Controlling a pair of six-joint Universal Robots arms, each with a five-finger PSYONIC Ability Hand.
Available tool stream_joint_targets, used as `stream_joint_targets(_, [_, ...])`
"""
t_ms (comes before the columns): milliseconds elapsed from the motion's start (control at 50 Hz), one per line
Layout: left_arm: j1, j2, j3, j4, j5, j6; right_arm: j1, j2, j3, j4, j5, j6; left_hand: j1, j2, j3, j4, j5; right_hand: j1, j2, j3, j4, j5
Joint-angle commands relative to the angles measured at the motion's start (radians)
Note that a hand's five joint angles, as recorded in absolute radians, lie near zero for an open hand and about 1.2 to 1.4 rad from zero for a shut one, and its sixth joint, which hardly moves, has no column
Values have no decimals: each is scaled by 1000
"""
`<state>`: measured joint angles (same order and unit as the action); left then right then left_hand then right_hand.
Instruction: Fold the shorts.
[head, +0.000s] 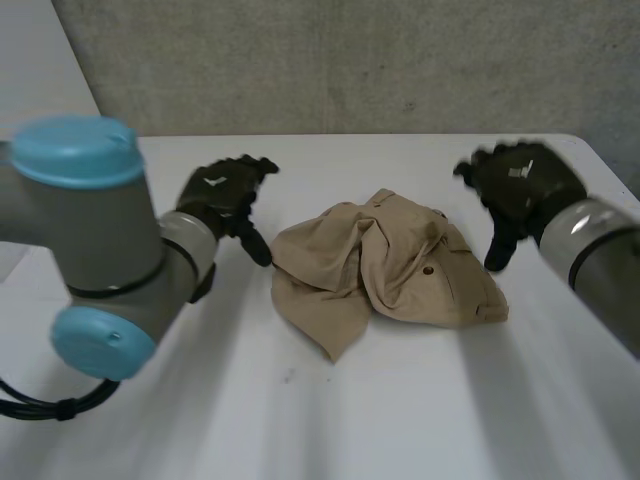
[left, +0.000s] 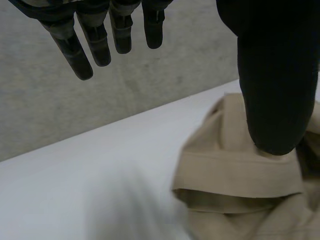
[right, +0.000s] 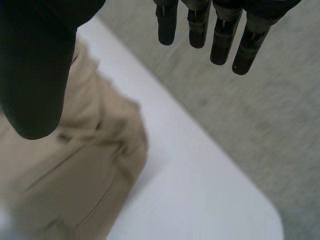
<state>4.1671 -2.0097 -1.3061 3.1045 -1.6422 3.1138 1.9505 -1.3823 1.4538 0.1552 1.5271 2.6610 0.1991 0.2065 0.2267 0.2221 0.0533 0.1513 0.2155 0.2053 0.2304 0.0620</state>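
Here the shorts (head: 385, 265) lie in a crumpled tan heap near the middle of the white desk (head: 400, 420), not yet folded. A small dark button (head: 428, 270) shows on the side toward the right arm. Behind the desk stands a grey wall (head: 350, 60).

The left robot hand (head: 225, 195) hangs at the heap's left edge. Its fingers are straight and held well apart from the thumb, and it holds nothing. In the left wrist view the thumb tip sits over a folded hem (left: 240, 172) of the cloth — whether it touches, I cannot tell. The fingers reach out over bare desk, clear of the cloth.

The right robot hand (head: 520, 190) hangs at the heap's right edge, mirroring the left one. It too is spread, with straight fingers, the thumb set wide and nothing in its grasp. Its thumb points down, just beside the cloth's edge, and in the right wrist view the shorts lie under the thumb — the fingers are over bare desk and the floor past its rim.
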Motion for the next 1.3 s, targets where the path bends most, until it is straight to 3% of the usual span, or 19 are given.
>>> stream_joint_targets(20, [-71, -145, 51, 108, -1, 9, -7, 71, 161, -64, -13, 20, 88, 80, 60, 65, 59, 23, -41, -31, -56, -62])
stream_joint_targets(180, [-91, -300, 157, 123, -4, 11, -54, 140, 264, -239, -82, 66, 167, 159, 139, 144, 138, 130, 66, 76, 51, 45])
stream_joint_targets(300, [-94, -389, 225, 126, -4, 12, -59, 221, 258, -298, -87, 65, 261, 253, 233, 238, 232, 212, 148, 159, 133, 127])
stream_joint_targets(360, [-96, -408, 237, 135, -5, 14, -61, 259, 247, -315, -87, 65, 431, 423, 403, 408, 402, 315, 251, 261, 236, 230])
stream_joint_targets(440, [-96, -405, 234, 166, -10, 20, -68, 304, 230, -367, -85, 65, 736, 728, 708, 713, 707, 561, 497, 507, 482, 476])
stream_joint_targets(540, [-96, -388, 228, 200, -19, 20, -85, 325, 227, -450, -85, 65, 1068, 1060, 1040, 1045, 1039, 1227, 1163, 1173, 1148, 1142])
stream_joint_targets(560, [-99, -382, 226, 200, -27, 22, -88, 321, 226, -468, -84, 65, 1196, 1188, 1168, 1173, 1167, 1245, 1181, 1191, 1166, 1160])
stream_joint_targets(660, [-104, -357, 223, 186, -56, 25, -99, 257, 223, -473, -71, 65, 1197, 1190, 1170, 1174, 1168, 1245, 1181, 1191, 1166, 1160])
stream_joint_targets(760, [-105, -203, 154, 166, -76, 35, -100, 126, 226, -445, -71, 62, 1197, 1190, 1170, 1174, 1168, 1245, 1181, 1191, 1166, 1160])
stream_joint_targets(860, [-99, 21, 91, 145, -73, 34, -107, -97, 177, -332, -73, 60, 1197, 1190, 1170, 1174, 1168, 1245, 1181, 1191, 1166, 1160])
stream_joint_targets(1020, [-96, 350, 87, -41, -53, 6, -105, -348, -56, -105, -79, 59, 1197, 1190, 1170, 1174, 1168, 1245, 1181, 1191, 1166, 1160])
stream_joint_targets(1180, [-85, 528, 105, -205, 33, -150, -101, -385, -289, 111, -82, 56, 1197, 1190, 1170, 1174, 1168, 1245, 1181, 1191, 1166, 1160])
stream_joint_targets(1300, [-9, 539, 56, -294, 108, -256, -88, -298, -316, 184, -93, 51, 1197, 1190, 1170, 1174, 1168, 1245, 1181, 1191, 1166, 1160])
